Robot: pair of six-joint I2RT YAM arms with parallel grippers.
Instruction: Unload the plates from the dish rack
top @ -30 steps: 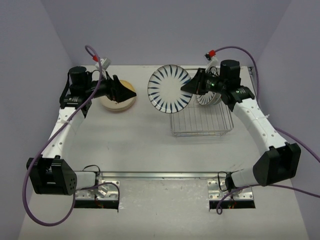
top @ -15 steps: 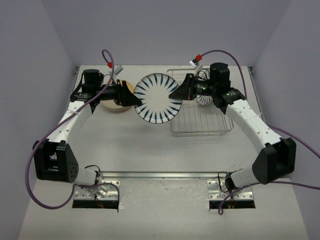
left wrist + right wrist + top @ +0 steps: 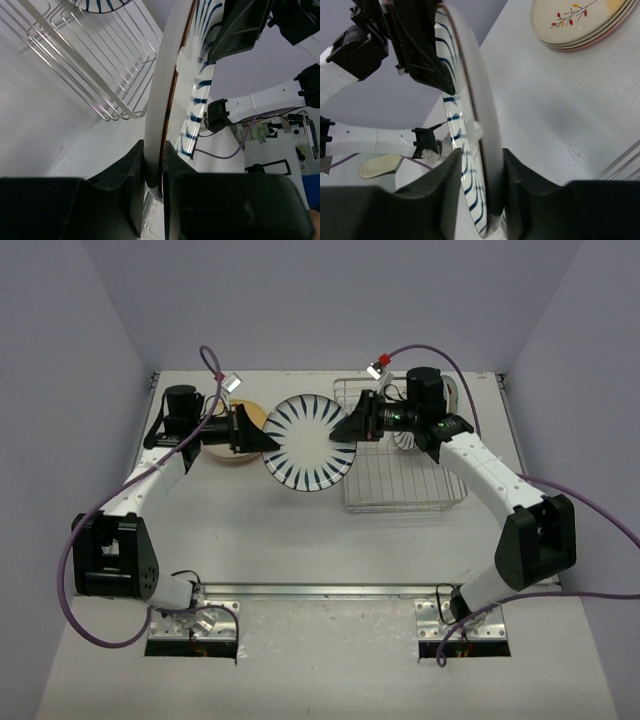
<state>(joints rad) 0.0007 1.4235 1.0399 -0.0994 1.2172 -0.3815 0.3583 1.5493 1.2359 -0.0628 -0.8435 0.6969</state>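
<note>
Both arms have swung in toward each other, and the striped plate [image 3: 308,443] has moved left, out past the rack [image 3: 404,507]. It now hangs in the air, between the rack on the right and the stack of plates [image 3: 580,20] on the left. The left gripper [image 3: 266,443] has closed and pinches the plate's left rim. The right gripper [image 3: 342,430] has a finger on each side of the right rim, but it is hard to tell if they press it.

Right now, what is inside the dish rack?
One blue-striped plate stands in the dish rack, near its far side. The right arm covers most of it, so whether other plates stand behind it cannot be seen.
</note>
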